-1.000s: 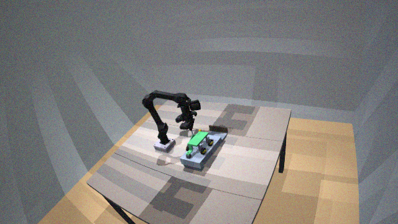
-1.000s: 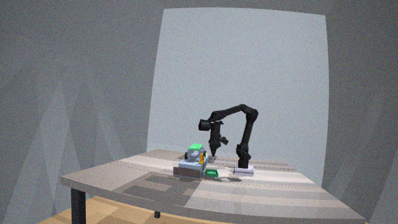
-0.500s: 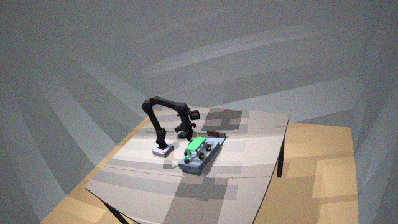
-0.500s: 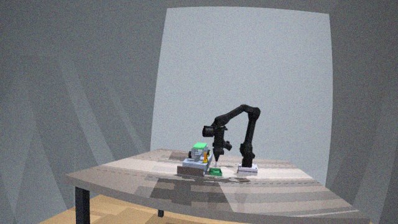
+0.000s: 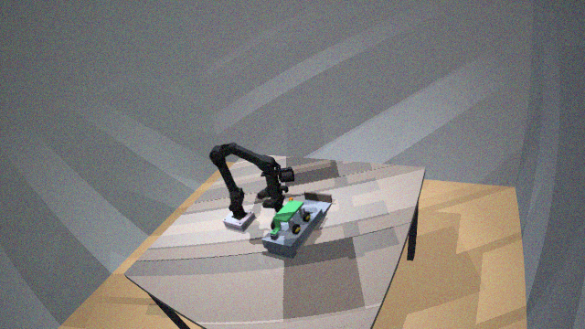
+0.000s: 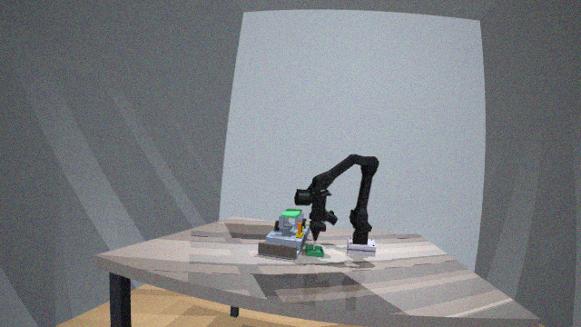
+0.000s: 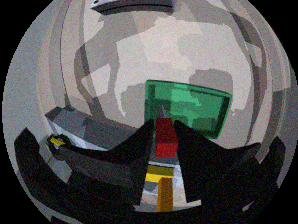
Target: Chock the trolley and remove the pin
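My gripper (image 5: 278, 208) (image 6: 315, 237) (image 7: 165, 121) points down low over the green tray (image 6: 309, 253) (image 7: 225, 114). Its fingers are slightly parted, with a narrow gap beside the stop pin's red head (image 7: 166, 138), which still stands between them. The grey shaft points down into the tray; whether its tip touches the bottom is unclear. The trolley (image 5: 290, 210) (image 6: 291, 213), with a green top, stands on the ramp (image 5: 280, 248) (image 7: 95, 125). The yellow chock (image 7: 159, 174) (image 5: 291, 199) (image 6: 300, 229), with its orange handle (image 7: 165, 194), stands on the ramp by a downhill wheel; contact cannot be made out.
A dark brown end wall (image 5: 318, 197) (image 6: 277, 250) closes the downhill end of the ramp. The ramp stands close beside the tray and the gripper. The arm's pale base plate (image 5: 239, 220) (image 6: 361, 246) is on the tray's other side.
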You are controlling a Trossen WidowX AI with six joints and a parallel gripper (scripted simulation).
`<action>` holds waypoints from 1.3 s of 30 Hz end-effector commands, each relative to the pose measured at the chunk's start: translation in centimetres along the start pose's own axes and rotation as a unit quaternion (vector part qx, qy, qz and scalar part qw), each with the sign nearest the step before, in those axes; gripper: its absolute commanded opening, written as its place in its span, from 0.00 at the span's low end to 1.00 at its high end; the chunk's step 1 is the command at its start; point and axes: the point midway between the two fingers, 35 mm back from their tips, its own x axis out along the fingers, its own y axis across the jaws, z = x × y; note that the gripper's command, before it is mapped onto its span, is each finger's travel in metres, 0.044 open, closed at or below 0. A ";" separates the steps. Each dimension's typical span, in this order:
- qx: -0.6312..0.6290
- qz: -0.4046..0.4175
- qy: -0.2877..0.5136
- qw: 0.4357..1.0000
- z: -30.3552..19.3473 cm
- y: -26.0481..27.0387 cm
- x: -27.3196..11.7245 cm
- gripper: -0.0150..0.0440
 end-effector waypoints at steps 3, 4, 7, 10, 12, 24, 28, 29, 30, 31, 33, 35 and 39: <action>0.000 0.002 0.001 1.000 0.0 -0.3 0.1 0.58; 0.000 0.002 0.001 1.000 0.0 -0.4 0.1 0.58; 0.000 0.002 0.001 1.000 0.0 -0.6 0.1 0.58; 0.000 0.002 0.001 1.000 0.0 -0.9 0.2 0.58; 0.000 0.002 0.001 1.000 0.0 -1.0 0.2 0.58; 0.000 0.001 0.001 1.000 0.1 -1.8 0.4 0.58; 0.000 0.001 0.001 1.000 0.1 -2.1 0.5 0.58; 0.000 0.001 0.001 1.000 0.1 -2.2 0.5 0.58; 0.000 0.001 0.001 1.000 0.1 -2.2 0.5 0.58; 0.000 0.001 0.001 1.000 0.1 -2.3 0.5 0.58; 0.000 0.001 0.001 1.000 0.1 -2.4 0.6 0.58; 0.000 0.001 0.001 1.000 0.1 -2.6 0.6 0.58; 0.000 0.001 0.001 1.000 0.1 -2.8 0.7 0.58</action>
